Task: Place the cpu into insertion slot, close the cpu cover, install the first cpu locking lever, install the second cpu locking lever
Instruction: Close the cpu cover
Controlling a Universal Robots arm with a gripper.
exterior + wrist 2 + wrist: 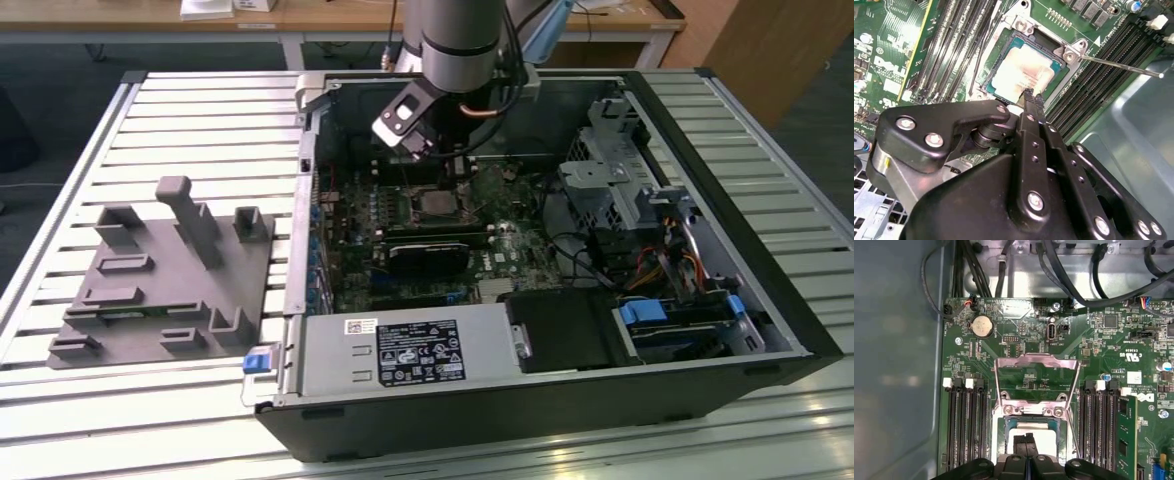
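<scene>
Black end effector [1031, 96] fingers are pressed together, tips right at the edge of the cpu [1021, 67]. It lies flat in the insertion slot [1002, 440], with the cpu cover [1036, 360] flipped open. In the exterior view, the open computer case [534, 410] sits on a slatted metal surface [187, 120] beside a grey holder [160, 280], with wooden desks [334, 18] at the back of the room.

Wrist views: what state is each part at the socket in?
cpu: lying in the insertion slot.
insertion slot: occupied.
cpu cover: open, swung up.
locking lever: unlatched, sticking out.
gripper: shut, tips over the cpu.
</scene>
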